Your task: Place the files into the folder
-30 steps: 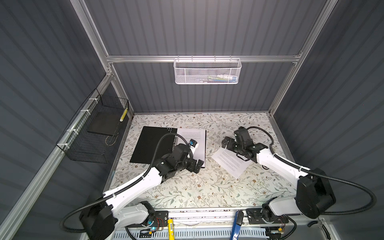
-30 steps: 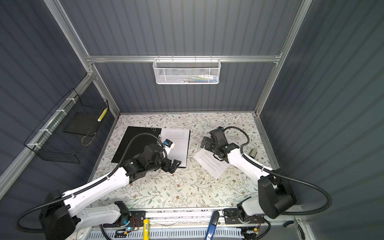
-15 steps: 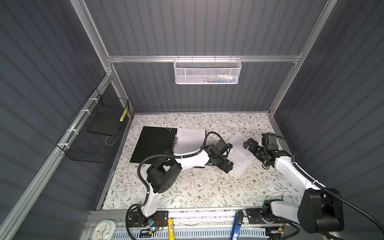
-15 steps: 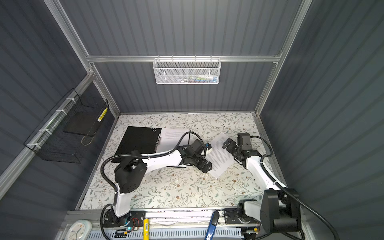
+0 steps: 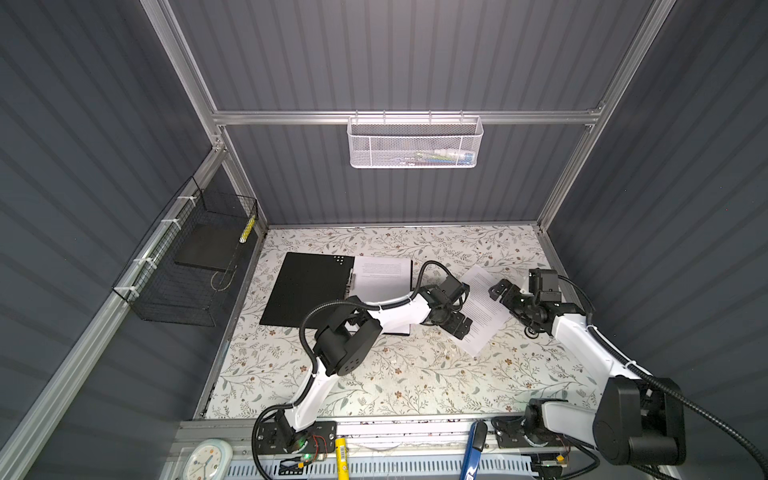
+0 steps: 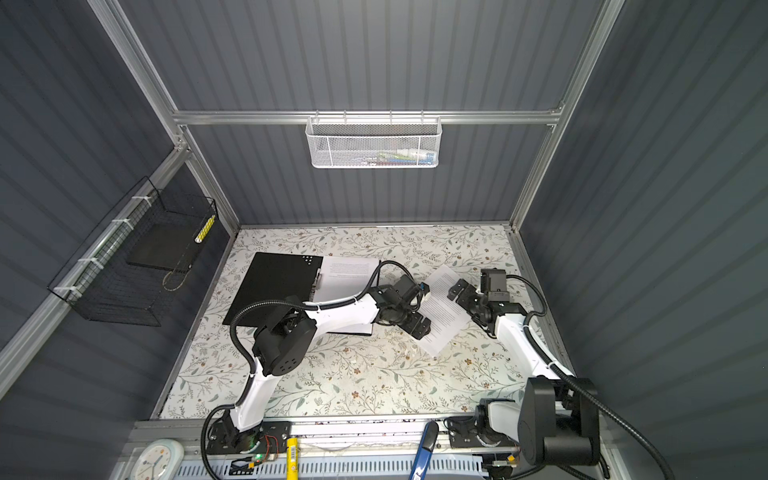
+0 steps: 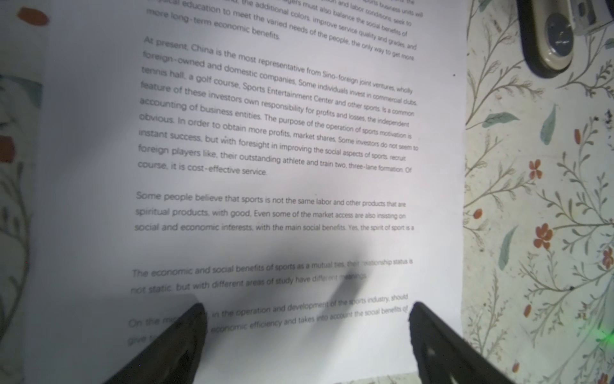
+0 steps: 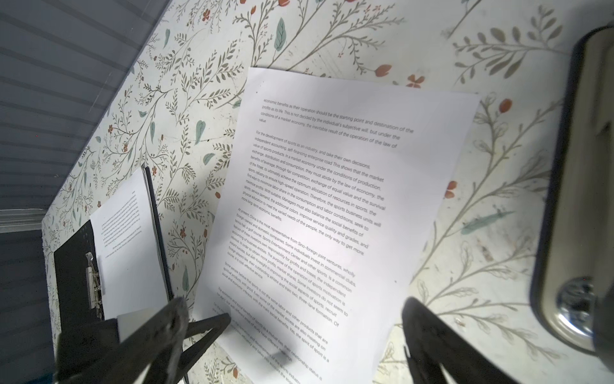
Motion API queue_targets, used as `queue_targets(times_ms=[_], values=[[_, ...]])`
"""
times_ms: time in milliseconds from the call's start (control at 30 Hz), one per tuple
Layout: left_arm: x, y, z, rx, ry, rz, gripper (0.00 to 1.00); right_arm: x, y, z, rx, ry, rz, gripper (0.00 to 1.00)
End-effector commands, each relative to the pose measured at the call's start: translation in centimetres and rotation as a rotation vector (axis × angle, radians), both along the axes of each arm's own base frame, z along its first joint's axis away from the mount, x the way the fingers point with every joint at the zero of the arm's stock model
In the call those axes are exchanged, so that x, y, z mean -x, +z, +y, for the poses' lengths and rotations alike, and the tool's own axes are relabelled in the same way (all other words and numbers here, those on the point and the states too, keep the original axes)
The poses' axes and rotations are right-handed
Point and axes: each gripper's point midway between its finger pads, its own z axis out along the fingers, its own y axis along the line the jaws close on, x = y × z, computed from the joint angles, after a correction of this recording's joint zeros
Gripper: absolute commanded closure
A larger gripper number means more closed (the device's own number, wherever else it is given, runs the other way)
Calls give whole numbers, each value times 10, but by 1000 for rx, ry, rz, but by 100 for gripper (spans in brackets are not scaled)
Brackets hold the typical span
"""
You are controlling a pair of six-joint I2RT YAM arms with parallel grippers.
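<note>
Folder (image 5: 307,291) (image 6: 274,286): lies open on the floral table (image 5: 374,374), left of centre and toward the far side, black inside facing up. A metal clip (image 8: 93,286) sits at the spine. One printed page, the filed sheet (image 5: 382,274) (image 6: 347,272), lies on the folder's right half. The left arm crosses above the near part of it.

Loose sheet (image 5: 486,307) (image 6: 442,311): flat on the table to the right of the folder, text up, skewed relative to the table edges. In the right wrist view a strip of bare table separates it from the folder's right edge, so the two are not touching.

Left gripper (image 5: 463,309) (image 7: 307,306): reaches across the middle to the loose sheet's left edge. Jaws are spread wide and grip nothing. In the left wrist view both fingers (image 7: 172,342) sit over the printed page. Whether they touch the paper cannot be told.

Right gripper (image 5: 505,301) (image 8: 295,301): at the loose sheet's right side, pointing left over it. Jaws are spread wide and hold nothing.

The loose sheet lies between the two grippers in both top views.
</note>
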Motion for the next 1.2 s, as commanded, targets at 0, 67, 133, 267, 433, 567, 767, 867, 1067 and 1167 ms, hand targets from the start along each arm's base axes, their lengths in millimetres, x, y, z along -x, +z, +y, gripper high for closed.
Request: queue_targets(times_ms=[0, 67, 133, 267, 433, 567, 767, 867, 1067, 1167], values=[[0, -20, 9, -67, 0, 10, 4, -1, -7, 1, -5, 18, 27, 1], [1, -26, 14, -84, 4, 16, 4, -3, -8, 2, -10, 18, 35, 1], [1, -30, 21, -104, 22, 18, 4, -6, -9, 2, -13, 18, 41, 1], [7, -41, 46, -171, 81, 42, 4, -13, -9, 2, -19, 8, 54, 1], [15, -47, 77, -196, 164, 82, 4, -24, -17, -3, -5, -9, 125, 1], [30, -57, 100, -222, 191, 111, 4, -32, -28, -2, -6, 2, 170, 1], [35, -54, 107, -211, 200, 113, 4, -41, -44, -2, -16, -18, 224, 1], [35, -52, 106, -211, 187, 111, 4, -44, -53, -6, -7, -42, 269, 1], [33, -50, 103, -202, 168, 107, 4, -55, -64, -7, -17, -64, 333, 1], [33, -49, 103, -198, 163, 110, 4, -64, -65, -8, -8, -61, 343, 1]])
